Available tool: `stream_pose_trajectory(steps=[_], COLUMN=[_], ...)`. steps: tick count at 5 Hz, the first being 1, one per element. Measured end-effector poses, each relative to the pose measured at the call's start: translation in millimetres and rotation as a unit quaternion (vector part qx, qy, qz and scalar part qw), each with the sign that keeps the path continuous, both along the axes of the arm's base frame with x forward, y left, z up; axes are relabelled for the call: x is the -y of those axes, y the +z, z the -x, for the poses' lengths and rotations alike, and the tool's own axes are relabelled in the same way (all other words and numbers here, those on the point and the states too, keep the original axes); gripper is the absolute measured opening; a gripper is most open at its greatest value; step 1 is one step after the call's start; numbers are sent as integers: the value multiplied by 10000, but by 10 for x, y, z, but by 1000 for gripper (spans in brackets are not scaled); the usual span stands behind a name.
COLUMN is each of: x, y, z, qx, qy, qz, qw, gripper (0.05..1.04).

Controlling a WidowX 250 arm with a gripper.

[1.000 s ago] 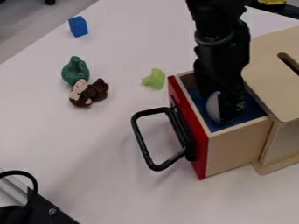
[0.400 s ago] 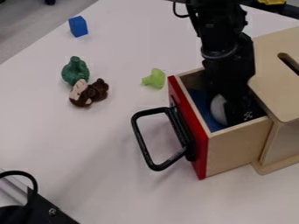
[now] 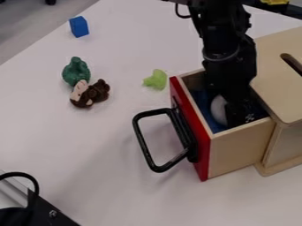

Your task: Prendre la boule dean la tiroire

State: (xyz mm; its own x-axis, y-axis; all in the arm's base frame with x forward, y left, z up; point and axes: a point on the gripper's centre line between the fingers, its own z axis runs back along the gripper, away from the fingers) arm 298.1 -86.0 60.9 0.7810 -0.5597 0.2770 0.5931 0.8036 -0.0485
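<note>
Black gripper [image 3: 235, 112] is hanging inside the pulled-out drawer, right beside the pale ball [image 3: 219, 109]

In the camera view, the black arm [image 3: 227, 37] is coming in from the far edge, right of centre, and the gripper is pointing down into the drawer [image 3: 240, 148]. How far its jaws are opening, and whether they are gripping the ball, I cannot tell. The ball is sitting low inside the drawer, over the blue lining [image 3: 203, 103], and the gripper is partly covering its right side.

The drawer is sticking out to the left of the wooden box [image 3: 268, 53], whose top is showing a dark slot [image 3: 291, 63]. The drawer's red front [image 3: 191, 132] is facing left, and its black handle [image 3: 144, 143] is jutting out over the white counter [image 3: 112, 154].

Left of the drawer, a light-green piece [image 3: 156, 80] is lying near the red front. Farther left, a dark-green figure [image 3: 76, 72] is touching a brown monkey figure [image 3: 97, 91], which is lying just on its near side. A blue block [image 3: 78, 26] is resting at the far left, well apart from them. In the near left corner, a black device [image 3: 46, 212] is poking in, with a black cable [image 3: 34, 182] curving above it.
</note>
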Motion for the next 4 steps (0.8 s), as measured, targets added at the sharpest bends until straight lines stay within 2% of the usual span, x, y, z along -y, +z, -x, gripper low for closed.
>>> stream_pose_trajectory(steps=[1, 3, 4], x=[-124, -330, -393], y=[243, 531, 645], z=[49, 250, 208], qx=[148, 303, 487], qy=[264, 674, 935], qz=[-317, -707, -602], qw=[9990, 9948, 9926], gripper=[762, 762, 762])
